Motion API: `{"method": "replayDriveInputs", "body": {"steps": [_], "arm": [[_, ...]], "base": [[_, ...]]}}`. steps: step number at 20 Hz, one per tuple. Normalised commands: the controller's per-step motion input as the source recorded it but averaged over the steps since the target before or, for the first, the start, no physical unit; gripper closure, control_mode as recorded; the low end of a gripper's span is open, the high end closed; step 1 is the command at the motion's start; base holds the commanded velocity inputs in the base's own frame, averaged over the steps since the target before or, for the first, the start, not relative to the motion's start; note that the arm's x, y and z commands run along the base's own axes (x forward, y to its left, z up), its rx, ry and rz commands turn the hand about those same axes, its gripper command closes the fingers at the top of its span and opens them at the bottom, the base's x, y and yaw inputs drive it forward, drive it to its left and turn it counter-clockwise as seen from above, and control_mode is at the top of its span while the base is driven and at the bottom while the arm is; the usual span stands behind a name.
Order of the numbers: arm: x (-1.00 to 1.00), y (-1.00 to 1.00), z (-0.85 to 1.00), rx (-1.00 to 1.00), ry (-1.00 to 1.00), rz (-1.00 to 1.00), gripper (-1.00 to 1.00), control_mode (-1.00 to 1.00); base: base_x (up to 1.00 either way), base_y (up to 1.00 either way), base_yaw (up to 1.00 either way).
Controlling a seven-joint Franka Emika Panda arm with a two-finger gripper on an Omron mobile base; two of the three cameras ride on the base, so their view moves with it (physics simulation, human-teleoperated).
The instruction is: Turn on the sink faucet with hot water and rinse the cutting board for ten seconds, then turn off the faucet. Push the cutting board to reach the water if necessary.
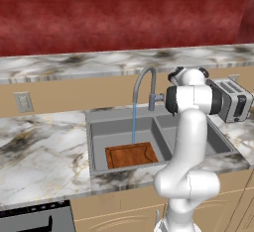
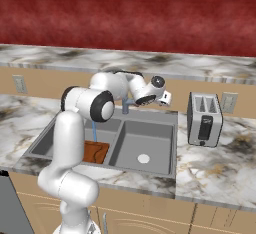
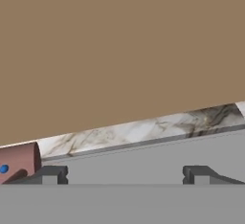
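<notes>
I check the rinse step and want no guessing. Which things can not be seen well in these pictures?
- Where the water lands: the stream seems to end behind the cutting board, contact unclear.
- Faucet lever: cut by the hand view's left edge; its setting is unreadable.
- Cutting board's left part: covered by the arm in the right base view.
- Gripper: fingertips apart; the hand is too small in the right base view.

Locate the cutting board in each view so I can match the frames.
Left base view: the cutting board lies flat in the left basin, front part, lower centre of the picture, under the water.
Right base view: the board shows partly, centre left, in the left basin, mostly hidden by the white arm.
Hand view: not in it.
Shared landmark: the sink faucet behind the basins in both base views.
</notes>
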Motion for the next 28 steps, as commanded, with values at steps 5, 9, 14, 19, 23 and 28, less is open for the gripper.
{"method": "replayDriveInputs", "body": {"steps": [5,9,14,19,23,28], "arm": [[0.00,0.20,0.00,0.00,0.00,0.00,-1.00,-1.00],[0.00,0.24,0.00,0.00,0.00,0.00,-1.00,-1.00],[0.00,0.23,0.00,0.00,0.00,0.00,-1.00,-1.00],[0.00,0.20,0.00,0.00,0.00,0.00,-1.00,-1.00],[0.00,0.23,0.00,0.00,0.00,0.00,-1.00,-1.00],[0.04,0.16,0.00,0.00,0.00,0.00,-1.00,-1.00]], "base": [[0.00,0.00,0.00],[0.00,0.00,0.00],[0.00,0.00,0.00],[0.00,0.00,0.00],[0.00,0.00,0.00],[0.00,0.00,0.00]]}}
